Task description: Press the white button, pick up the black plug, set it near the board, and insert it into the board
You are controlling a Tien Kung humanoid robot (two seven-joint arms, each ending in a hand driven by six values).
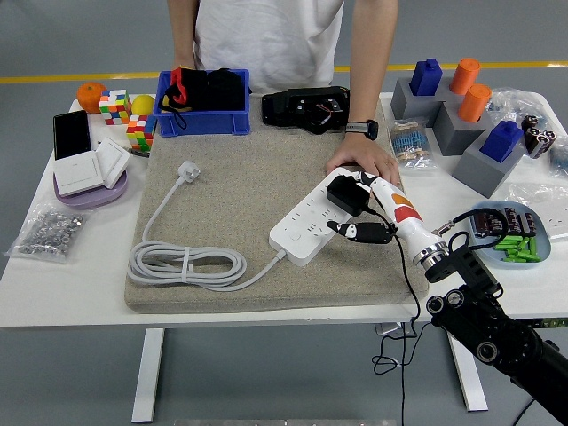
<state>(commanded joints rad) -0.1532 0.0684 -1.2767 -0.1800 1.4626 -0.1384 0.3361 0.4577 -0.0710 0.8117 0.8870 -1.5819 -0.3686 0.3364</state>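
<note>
Reaching up-left from the table's near right corner, your right hand has fingers clamped on the black plug | plug sits over the right end of the white power strip on the mat | person's hand holds that strip end.

You have one view only, set high on the robot's side. It looks forward and down over the white table, whose near edge crosses the lower frame.
</note>
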